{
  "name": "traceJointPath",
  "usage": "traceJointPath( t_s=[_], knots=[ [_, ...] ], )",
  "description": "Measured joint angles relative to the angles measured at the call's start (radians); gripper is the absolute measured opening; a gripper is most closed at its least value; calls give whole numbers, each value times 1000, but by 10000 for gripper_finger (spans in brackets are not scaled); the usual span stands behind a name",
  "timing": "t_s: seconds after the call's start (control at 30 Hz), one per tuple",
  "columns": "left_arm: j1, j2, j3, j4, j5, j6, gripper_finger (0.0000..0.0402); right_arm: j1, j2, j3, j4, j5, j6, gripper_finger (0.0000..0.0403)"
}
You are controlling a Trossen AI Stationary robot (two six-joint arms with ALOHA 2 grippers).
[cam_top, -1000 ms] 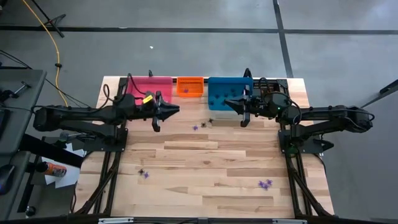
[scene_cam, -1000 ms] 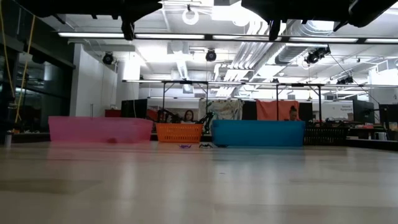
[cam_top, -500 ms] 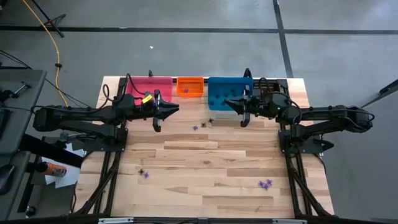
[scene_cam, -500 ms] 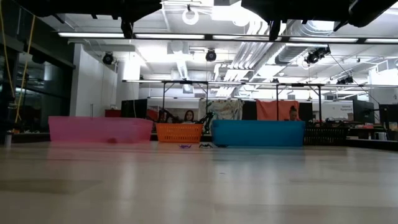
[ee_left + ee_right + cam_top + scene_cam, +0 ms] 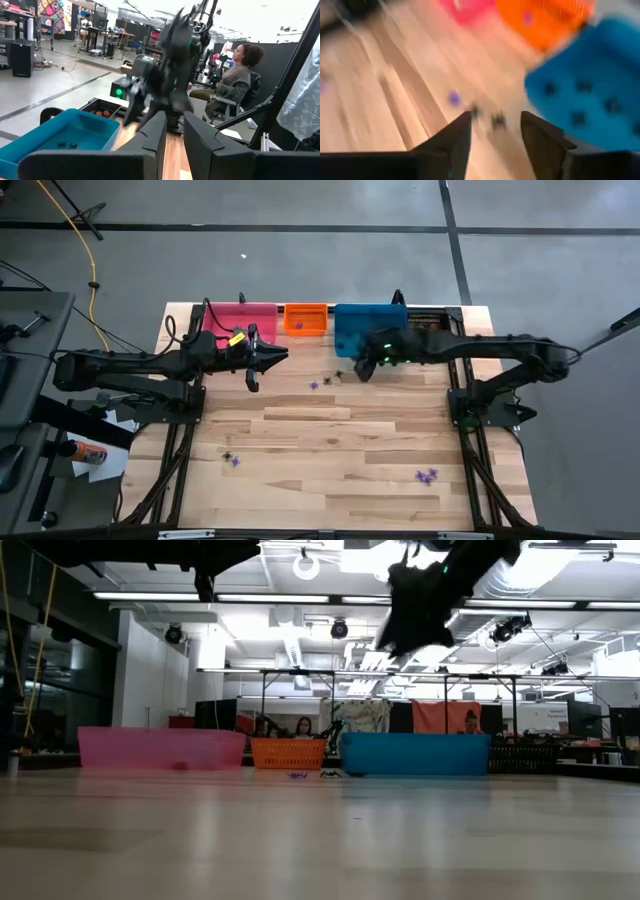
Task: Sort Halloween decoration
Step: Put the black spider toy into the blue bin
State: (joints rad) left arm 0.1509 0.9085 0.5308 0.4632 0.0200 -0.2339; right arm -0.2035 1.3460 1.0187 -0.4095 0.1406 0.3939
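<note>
Black tiny trinkets [image 5: 338, 376] lie on the wood table [image 5: 330, 440] just before the blue plastic bin [image 5: 352, 328]: right gripper [image 5: 361, 369], fingers parted and empty, should centre over one, descend square, then close; left gripper [image 5: 262, 360] waits nearly closed.

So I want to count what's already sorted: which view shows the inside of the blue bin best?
The high view: it looks straight down into the blue bin, showing dark trinkets on its floor, though the right arm covers part. The right wrist view shows them blurred, the left wrist view a corner, the low view only the outer wall.
</note>
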Motion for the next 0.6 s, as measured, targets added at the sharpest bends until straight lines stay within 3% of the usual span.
traceJointPath(
  t_s=[0.2,0.4,0.6],
  knots=[
    [0,0,0,-3,-2,0,51,-25,225,16,-14,-95,159,206],
    [0,0,0,-3,-3,1,51,-32,390,16,89,-131,265,208],
    [0,0,0,-3,-4,1,51,-32,468,16,130,-102,342,208]
  ],
)
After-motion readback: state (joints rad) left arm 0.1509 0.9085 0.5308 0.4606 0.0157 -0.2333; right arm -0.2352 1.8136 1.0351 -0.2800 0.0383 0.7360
